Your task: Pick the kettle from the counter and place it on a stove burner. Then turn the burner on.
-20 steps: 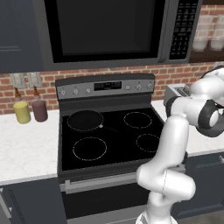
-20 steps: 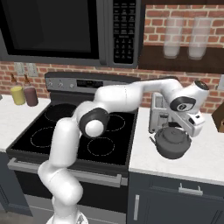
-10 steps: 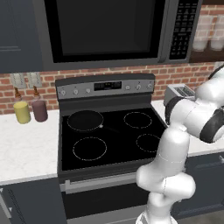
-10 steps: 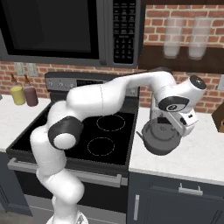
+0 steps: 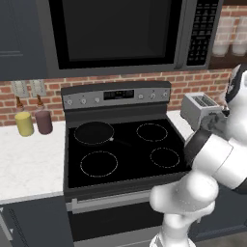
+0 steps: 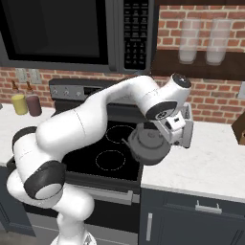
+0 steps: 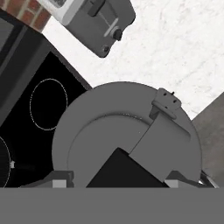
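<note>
Yellow and dark purple, two bottles [image 5: 24, 122] [image 5: 43, 120] stand side by side at the far left of the white speckled worktop [image 5: 29, 161], against the brick wall. Next to them is the black glass cooktop [image 5: 123, 149] with four thin white rings. On its back-left ring lies a flat black pan [image 5: 94, 132]. The front-right ring, the stove burner [image 5: 164, 157], is bare in the left base view; in the right base view it is the ring [image 6: 110, 160] just left of the kettle.

Further right, the kettle [image 6: 149, 143] hangs in the air, above the edge where the cooktop meets the right part of the worktop [image 6: 210, 165]. It does not touch either surface. Its short spout points to the left, towards the cooktop. The hand [image 6: 174, 128] is at the kettle's upper right side, and the white arm reaches over from the left. In the hand view the round grey lid and the dark handle of the kettle [image 7: 127, 135] lie directly between the two finger tips [image 7: 59, 180], so the hand is holding the kettle by its handle.

Behind the kettle, near the wall, a grey toaster [image 5: 201, 109] stands on the worktop. Above it, on a dark shelf, are two pale jars [image 6: 189, 40].
</note>
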Robot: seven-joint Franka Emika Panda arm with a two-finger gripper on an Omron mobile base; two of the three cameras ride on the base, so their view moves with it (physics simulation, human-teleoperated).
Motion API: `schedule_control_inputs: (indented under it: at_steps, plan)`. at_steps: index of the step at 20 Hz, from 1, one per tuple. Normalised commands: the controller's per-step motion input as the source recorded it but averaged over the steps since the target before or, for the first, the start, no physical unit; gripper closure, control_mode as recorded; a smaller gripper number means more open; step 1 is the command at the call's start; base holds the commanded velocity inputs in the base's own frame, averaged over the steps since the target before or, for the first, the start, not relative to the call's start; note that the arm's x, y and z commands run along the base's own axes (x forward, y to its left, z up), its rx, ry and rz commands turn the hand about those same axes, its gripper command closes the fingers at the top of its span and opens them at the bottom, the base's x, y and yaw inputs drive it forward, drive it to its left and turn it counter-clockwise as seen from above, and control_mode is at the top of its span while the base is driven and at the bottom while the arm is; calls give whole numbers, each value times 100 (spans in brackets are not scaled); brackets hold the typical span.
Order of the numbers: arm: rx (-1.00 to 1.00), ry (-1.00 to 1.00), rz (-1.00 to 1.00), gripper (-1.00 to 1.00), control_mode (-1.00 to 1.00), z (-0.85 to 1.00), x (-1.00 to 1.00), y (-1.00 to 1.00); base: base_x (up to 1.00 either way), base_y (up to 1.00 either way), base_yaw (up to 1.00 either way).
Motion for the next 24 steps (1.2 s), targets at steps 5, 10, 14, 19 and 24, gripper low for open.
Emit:
schedule_control_inputs:
  at_steps: [5,10,14,19,24]
  plan:
    - [0,0,-10,100,-100,0,2,100,0,0,0]
    - [0,7,-12,100,-100,0,27,100,0,0,0]
    - [3,20,-4,100,-100,-1,48,91,0,0,0]
    - [0,13,0,100,-100,-9,34,55,0,0,0]
    - [0,0,0,100,-100,-26,2,6,0,0,0]
